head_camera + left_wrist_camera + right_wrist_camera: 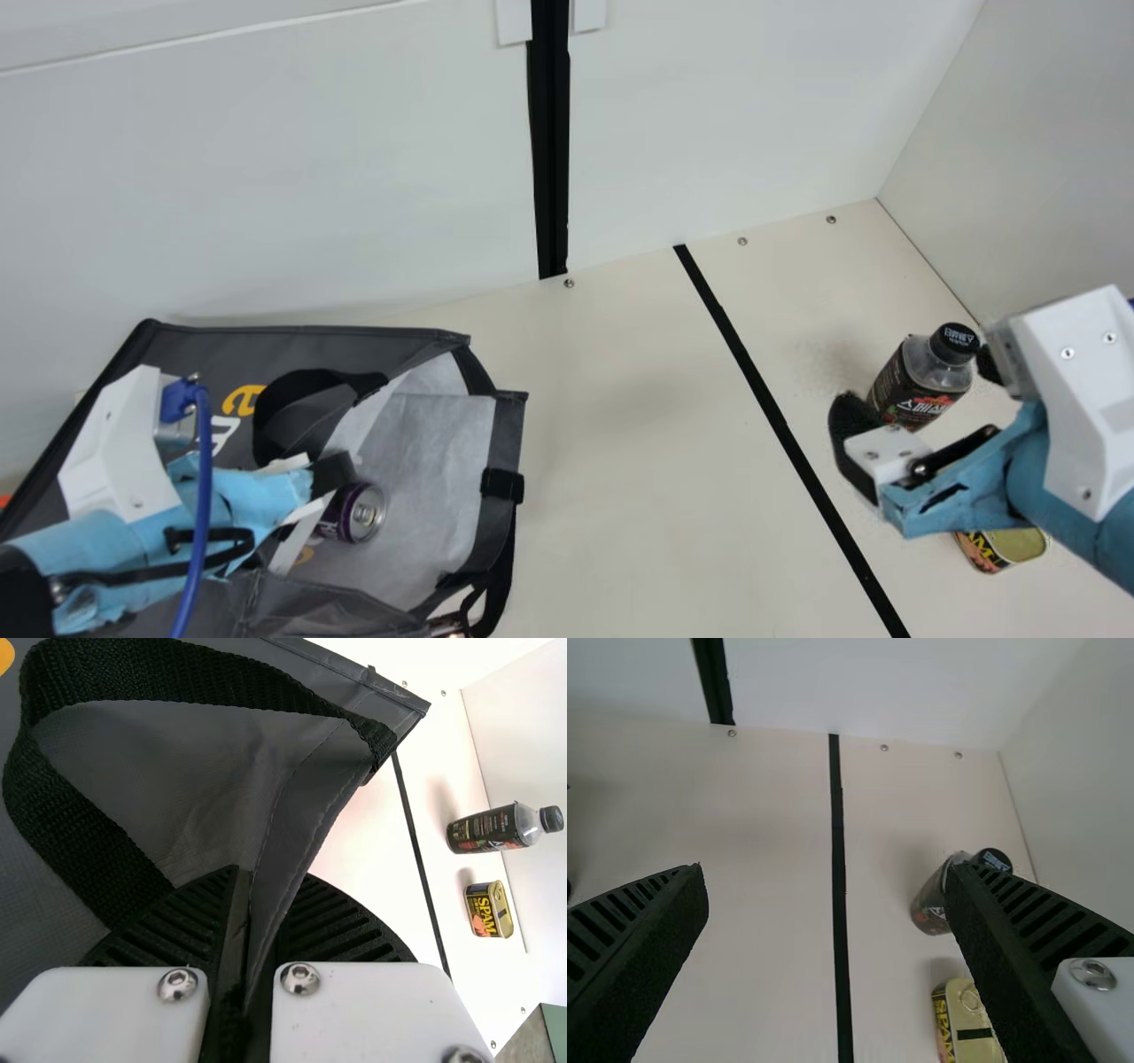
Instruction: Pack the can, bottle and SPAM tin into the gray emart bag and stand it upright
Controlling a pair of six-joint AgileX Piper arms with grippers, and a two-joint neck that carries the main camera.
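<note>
The left gripper (270,890) pinches the limp gray bag (199,350) at the main view's lower left, the right gripper (828,870) parted, while the bottle (912,390), centre right, looks slick, best held mid-label.

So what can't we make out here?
- Can's rear end: main view, behind left gripper and bag fabric.
- Bag's near side: main view, cut by bottom edge.
- Part of bottle: right wrist view, behind right gripper's finger.
- Part of tin: main view, behind right arm.
</note>
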